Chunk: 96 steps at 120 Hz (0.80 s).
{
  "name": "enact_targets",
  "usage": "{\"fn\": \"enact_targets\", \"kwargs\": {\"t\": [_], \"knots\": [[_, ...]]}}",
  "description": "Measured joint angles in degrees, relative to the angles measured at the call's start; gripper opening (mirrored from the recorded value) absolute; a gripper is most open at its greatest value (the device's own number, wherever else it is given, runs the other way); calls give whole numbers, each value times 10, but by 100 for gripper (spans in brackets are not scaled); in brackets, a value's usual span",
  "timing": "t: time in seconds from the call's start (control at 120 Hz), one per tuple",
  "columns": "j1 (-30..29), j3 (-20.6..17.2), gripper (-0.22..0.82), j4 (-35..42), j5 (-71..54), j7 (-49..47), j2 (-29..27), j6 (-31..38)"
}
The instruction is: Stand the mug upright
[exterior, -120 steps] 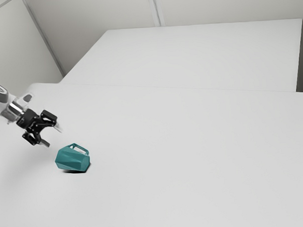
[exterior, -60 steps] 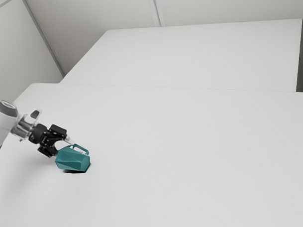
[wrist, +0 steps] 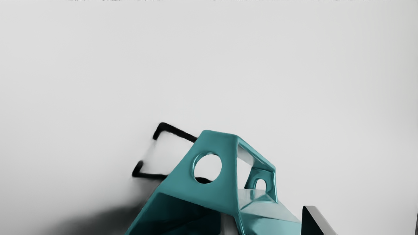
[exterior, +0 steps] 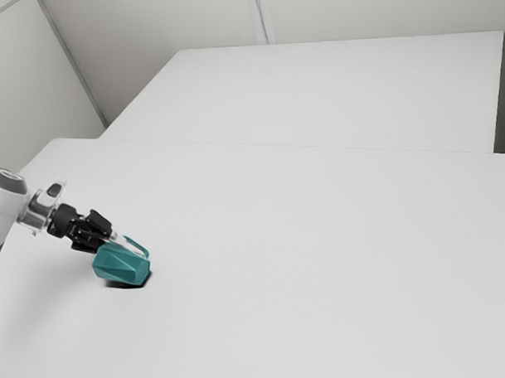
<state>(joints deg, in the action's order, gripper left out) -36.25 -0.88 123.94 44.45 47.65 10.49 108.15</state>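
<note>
fingers (exterior: 122, 245) parted, 1 inside, faceted teal mug (exterior: 121, 266) on its side

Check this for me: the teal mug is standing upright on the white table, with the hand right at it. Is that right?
Not quite: the teal mug is lying on its side, as the exterior view shows. It is on the white table, with the hand right at it.

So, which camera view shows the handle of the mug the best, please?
The wrist view: there the handle is large, and the round hole in it is easy to see. In the exterior view it is a small, thin strip along the upper side of the lying mug.
</note>
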Motion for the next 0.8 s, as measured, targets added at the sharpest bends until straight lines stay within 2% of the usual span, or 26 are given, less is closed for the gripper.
{"fn": "enact_targets", "kwargs": {"t": [0.3, 0.517, 0.7, 0.8], "knots": [[4, -14, 4, 21, 30, 21, -2, -11], [1, -15, -8, 16, 36, 32, -7, -14], [3, -16, -13, 11, 35, 37, -10, -13], [6, -34, -15, -5, 26, 38, -18, -11]]}}
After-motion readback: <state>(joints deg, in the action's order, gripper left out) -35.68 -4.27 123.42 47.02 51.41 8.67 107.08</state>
